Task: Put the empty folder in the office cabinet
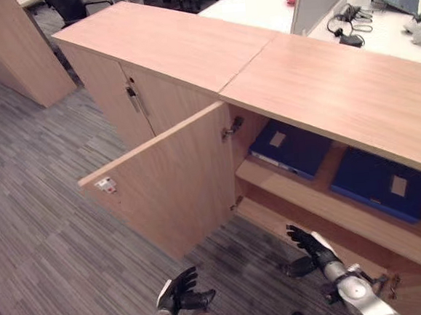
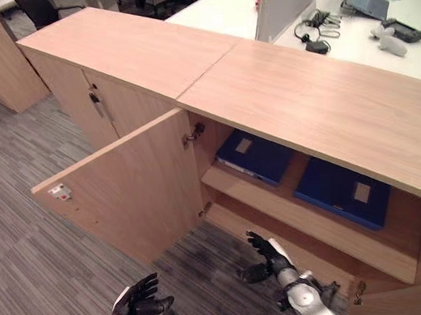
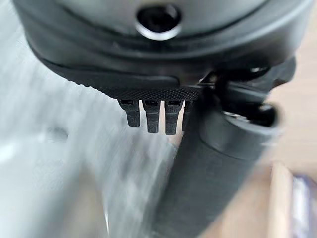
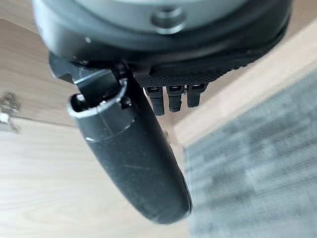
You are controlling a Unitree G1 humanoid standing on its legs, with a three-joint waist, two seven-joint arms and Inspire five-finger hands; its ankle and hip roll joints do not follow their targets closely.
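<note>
Both hands are held low over the carpet (image 1: 49,236), empty: the left hand (image 1: 179,291) with fingers loosely spread, the right hand (image 1: 307,248) spread too, near the cabinet (image 1: 321,83) base. The door (image 1: 176,189) stands open between them and the left. Two blue folders (image 1: 291,147) (image 1: 380,183) lie flat on the upper shelf (image 1: 308,197), apart.
</note>
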